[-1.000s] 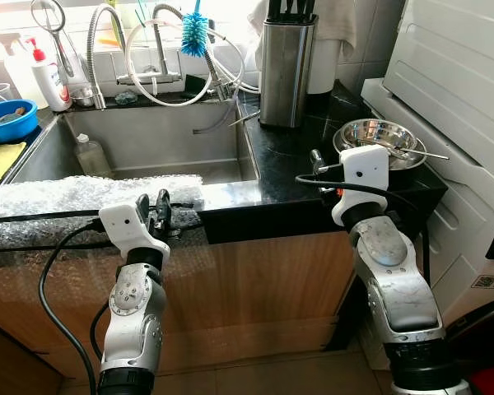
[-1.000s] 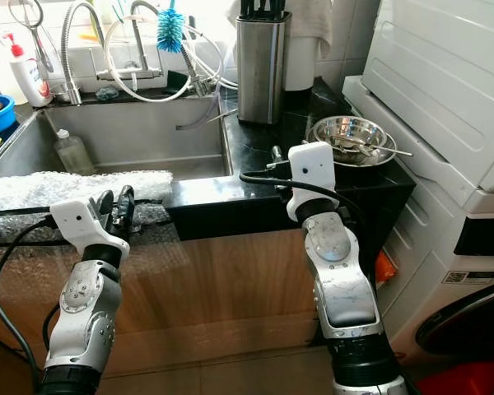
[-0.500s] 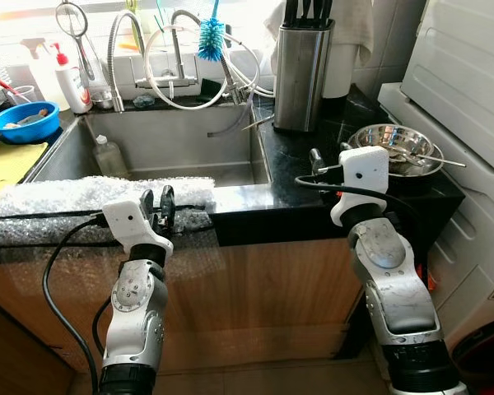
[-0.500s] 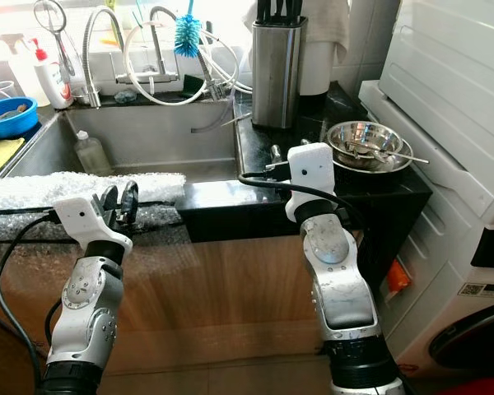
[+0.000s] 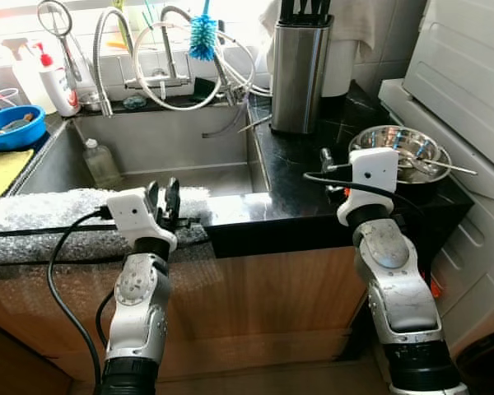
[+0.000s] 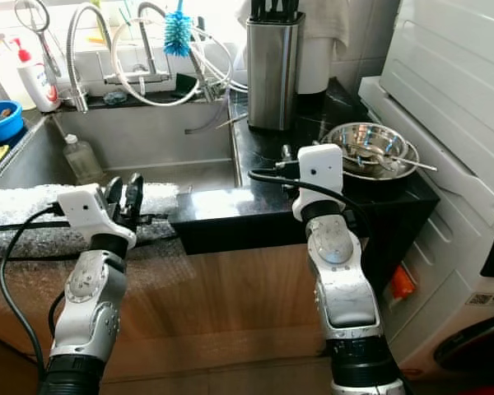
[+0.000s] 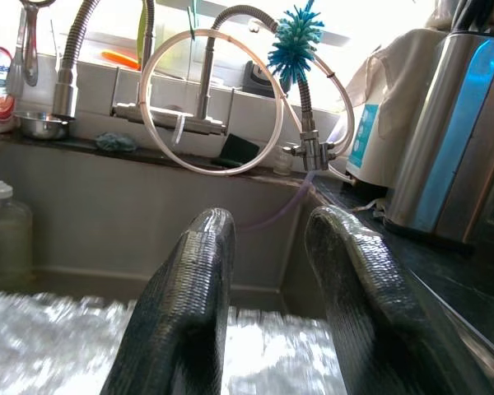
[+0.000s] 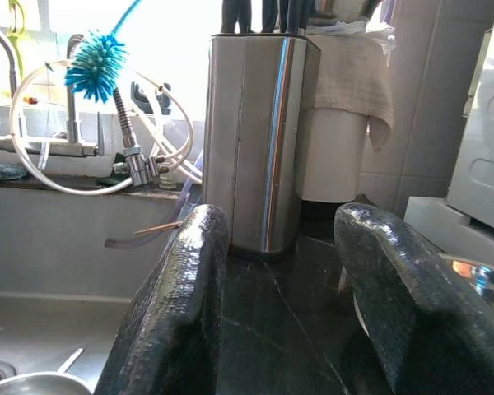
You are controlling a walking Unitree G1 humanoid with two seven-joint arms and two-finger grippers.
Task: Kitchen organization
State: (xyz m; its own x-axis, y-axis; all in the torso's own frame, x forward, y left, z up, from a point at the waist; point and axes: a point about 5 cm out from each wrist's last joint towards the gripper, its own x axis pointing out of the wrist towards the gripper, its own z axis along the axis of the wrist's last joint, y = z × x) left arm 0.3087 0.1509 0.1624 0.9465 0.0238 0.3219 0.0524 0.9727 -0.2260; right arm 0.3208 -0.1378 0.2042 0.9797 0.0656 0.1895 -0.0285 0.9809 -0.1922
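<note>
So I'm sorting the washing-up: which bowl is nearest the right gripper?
The steel bowl with utensils in it, on the black counter just beside the right gripper. The blue bowl sits far across the sink.

Black countertop (image 5: 305,177), steel sink (image 5: 177,148), perhaps a sunlit window.

A steel sink (image 5: 160,144) is sunk into the black surface (image 5: 313,177). Inside it, at its left end, stands a small clear bottle (image 5: 101,161). Behind the sink rises a coiled faucet (image 5: 160,58) with a blue bottle brush (image 5: 202,37) hanging by it. Along the sink's near rim lies a strip of bubble wrap (image 5: 58,216). Right of the sink stands a washing machine (image 5: 469,99).
</note>
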